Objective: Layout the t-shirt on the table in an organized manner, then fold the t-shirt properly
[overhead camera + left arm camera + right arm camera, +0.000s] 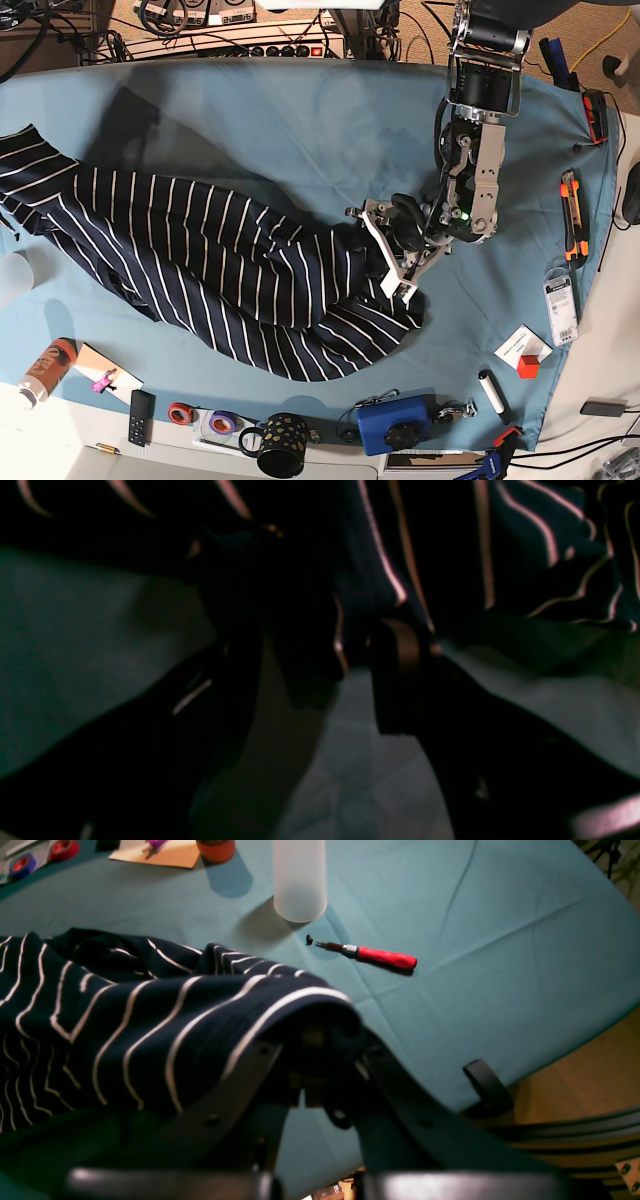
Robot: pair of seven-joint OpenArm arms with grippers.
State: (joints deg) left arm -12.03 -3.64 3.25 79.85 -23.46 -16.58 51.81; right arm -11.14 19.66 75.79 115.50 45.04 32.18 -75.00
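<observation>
Still the laying-out step: the t-shirt lies bunched diagonally across the counter, right gripper clamped on one end, left gripper with jaws spread at the other, needing to close and pull it flat.

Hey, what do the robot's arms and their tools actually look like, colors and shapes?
The left arm is boxy grey metal with black joints, a black cable and a small green light near the wrist. Its tool has pale grey metal fingers. The right tool shows two long flat dark fingers with screw holes, meeting in a V.
</observation>
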